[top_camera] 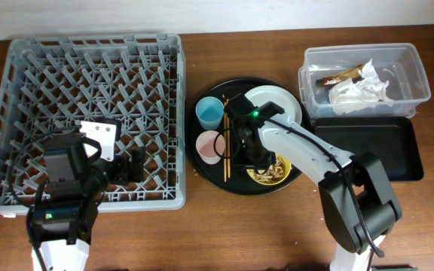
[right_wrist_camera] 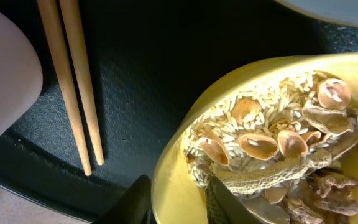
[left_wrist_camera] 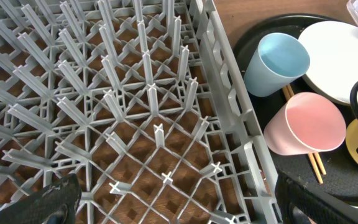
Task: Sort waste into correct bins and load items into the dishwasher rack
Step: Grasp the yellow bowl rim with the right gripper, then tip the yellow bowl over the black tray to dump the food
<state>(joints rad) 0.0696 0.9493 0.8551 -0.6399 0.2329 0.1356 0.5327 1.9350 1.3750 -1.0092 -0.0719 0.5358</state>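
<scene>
My right gripper (right_wrist_camera: 179,202) is closing on the rim of the small yellow bowl (right_wrist_camera: 173,168), one finger inside and one outside. The bowl (top_camera: 277,175) holds beige food scraps (right_wrist_camera: 278,143) and sits on the large round black tray (top_camera: 202,167). Two wooden chopsticks (right_wrist_camera: 73,81) lie beside it. The light blue cup (top_camera: 209,112), the pink cup (top_camera: 211,145) and the pale plate (top_camera: 281,99) are also on that tray. My left gripper (left_wrist_camera: 173,202) is open and empty over the near right corner of the grey dishwasher rack (top_camera: 175,113).
The clear tub (top_camera: 422,79) at the back right holds crumpled white tissue (top_camera: 360,94) and a brown-and-gold wrapper (top_camera: 341,77). The shallow black rectangular tray (top_camera: 368,150) lies in front of it, to the right of the round tray.
</scene>
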